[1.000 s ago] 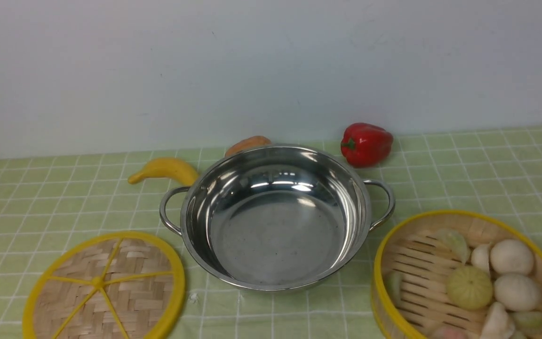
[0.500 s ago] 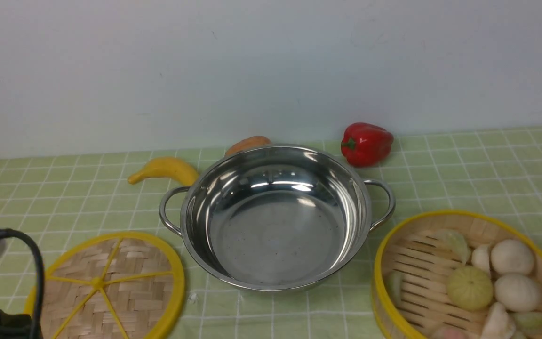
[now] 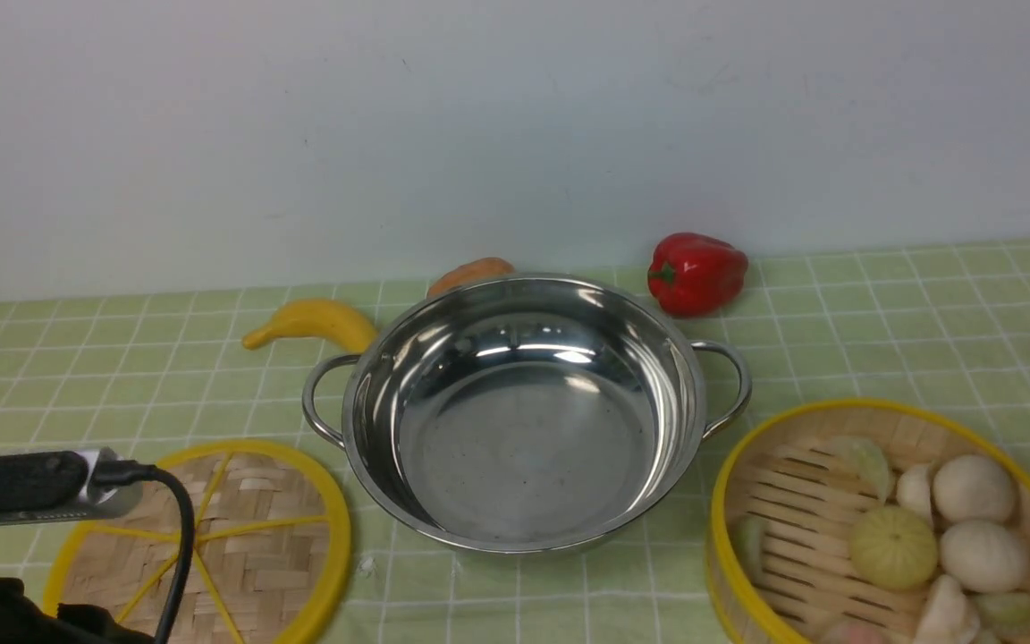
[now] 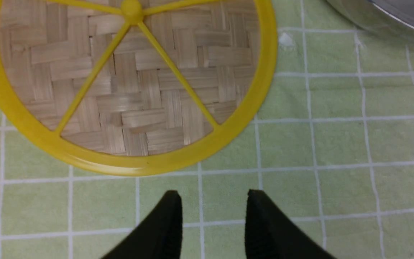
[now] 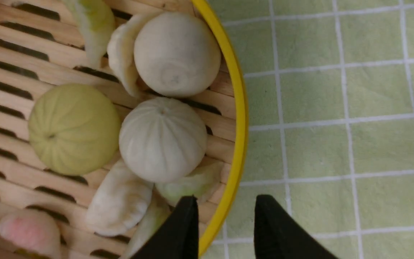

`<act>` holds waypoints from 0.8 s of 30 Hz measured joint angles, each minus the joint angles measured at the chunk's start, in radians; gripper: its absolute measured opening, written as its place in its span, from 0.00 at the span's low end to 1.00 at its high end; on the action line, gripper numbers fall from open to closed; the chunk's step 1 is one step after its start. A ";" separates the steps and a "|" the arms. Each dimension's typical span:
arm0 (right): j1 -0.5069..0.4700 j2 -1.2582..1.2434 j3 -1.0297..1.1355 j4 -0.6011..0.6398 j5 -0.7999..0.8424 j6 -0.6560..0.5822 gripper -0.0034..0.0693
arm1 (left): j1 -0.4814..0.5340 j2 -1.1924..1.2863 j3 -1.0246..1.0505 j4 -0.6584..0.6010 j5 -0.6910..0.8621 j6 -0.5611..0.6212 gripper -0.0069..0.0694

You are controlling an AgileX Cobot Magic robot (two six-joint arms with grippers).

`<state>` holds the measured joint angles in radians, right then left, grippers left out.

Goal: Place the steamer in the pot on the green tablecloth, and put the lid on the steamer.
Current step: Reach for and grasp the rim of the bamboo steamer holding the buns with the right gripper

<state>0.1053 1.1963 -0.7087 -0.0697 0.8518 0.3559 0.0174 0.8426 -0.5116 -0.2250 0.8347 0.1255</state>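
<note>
The steel pot (image 3: 524, 420) stands empty in the middle of the green tablecloth (image 3: 926, 304). The lid (image 3: 211, 546) lies flat to its left; in the left wrist view the lid (image 4: 131, 82) is just ahead of my open, empty left gripper (image 4: 214, 194), which is over bare cloth. The steamer (image 3: 801, 501), with white and green buns, sits to the right of the pot. In the right wrist view my right gripper (image 5: 226, 199) is open, with one finger on each side of the steamer's yellow rim (image 5: 241, 126). I cannot tell whether it touches the rim.
A yellow banana (image 3: 314, 324), an orange vegetable (image 3: 470, 274) and a red bell pepper (image 3: 696, 273) lie behind the pot near the wall. My left arm (image 3: 23, 487) with its cable overlaps the lid's left side. The pot's edge (image 4: 390, 14) shows in the left wrist view.
My left arm has come into the front view from the lower left and lowered over the lid's left side. A piece of my right arm has appeared at the right edge by the steamer.
</note>
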 joint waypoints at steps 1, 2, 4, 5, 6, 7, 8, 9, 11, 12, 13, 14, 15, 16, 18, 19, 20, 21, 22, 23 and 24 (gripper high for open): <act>0.000 0.018 0.000 0.000 -0.013 0.003 0.38 | 0.000 0.003 0.000 0.000 0.004 0.000 0.41; 0.000 0.050 -0.001 -0.004 -0.033 0.011 0.38 | 0.000 0.004 0.000 0.000 0.006 0.001 0.41; 0.000 0.090 -0.001 -0.011 -0.053 0.027 0.38 | 0.000 0.004 0.000 0.000 0.006 0.002 0.41; 0.000 0.109 -0.001 -0.015 -0.062 0.037 0.38 | 0.000 0.004 0.000 0.000 0.006 0.002 0.41; 0.000 0.134 -0.001 -0.027 -0.069 0.048 0.38 | 0.000 0.004 0.000 0.000 0.006 0.002 0.41; 0.000 0.137 -0.001 -0.030 -0.072 0.053 0.38 | 0.000 0.004 0.000 0.000 0.006 0.002 0.41; 0.000 0.160 -0.001 -0.043 -0.078 0.068 0.38 | 0.000 0.004 0.000 0.000 0.006 0.003 0.41; 0.000 0.174 -0.001 -0.053 -0.086 0.079 0.38 | 0.000 0.004 0.000 0.000 0.007 0.003 0.41; 0.000 0.199 -0.001 -0.071 -0.104 0.090 0.38 | 0.000 0.004 0.000 0.000 0.007 0.003 0.41; 0.000 0.214 -0.001 -0.083 -0.117 0.098 0.38 | 0.000 0.004 0.000 0.000 0.008 0.003 0.41; 0.000 0.219 -0.001 -0.086 -0.120 0.100 0.38 | 0.000 0.004 0.000 0.000 0.008 0.003 0.41; 0.000 0.226 -0.001 -0.090 -0.129 0.106 0.38 | 0.000 0.004 0.000 0.000 0.008 0.004 0.41; 0.000 0.241 -0.001 -0.101 -0.139 0.116 0.38 | 0.000 0.004 0.000 0.000 0.008 0.006 0.41; 0.000 0.257 -0.001 -0.116 -0.153 0.130 0.38 | 0.000 0.004 0.000 0.000 0.008 0.008 0.41; 0.000 0.274 -0.001 -0.128 -0.160 0.143 0.38 | 0.000 0.004 0.000 0.000 0.008 0.012 0.41; 0.000 0.276 -0.001 -0.130 -0.161 0.145 0.38 | 0.000 0.004 0.000 0.000 0.008 0.012 0.41; 0.000 0.291 -0.001 -0.143 -0.167 0.161 0.38 | 0.000 0.004 0.000 0.000 0.009 0.019 0.41; 0.000 0.307 -0.001 -0.158 -0.173 0.170 0.36 | 0.000 0.004 0.000 0.000 0.009 0.027 0.41; 0.000 0.308 -0.001 -0.161 -0.173 0.171 0.36 | 0.000 0.004 0.000 0.000 0.009 0.027 0.41; 0.000 0.321 -0.001 -0.175 -0.176 0.177 0.32 | 0.000 0.004 0.000 0.000 0.009 0.036 0.41; 0.000 0.324 -0.001 -0.179 -0.177 0.180 0.27 | 0.000 0.004 0.000 0.000 0.009 0.040 0.41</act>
<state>0.1053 1.5206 -0.7094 -0.2483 0.6745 0.5358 0.0174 0.8466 -0.5116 -0.2250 0.8434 0.1653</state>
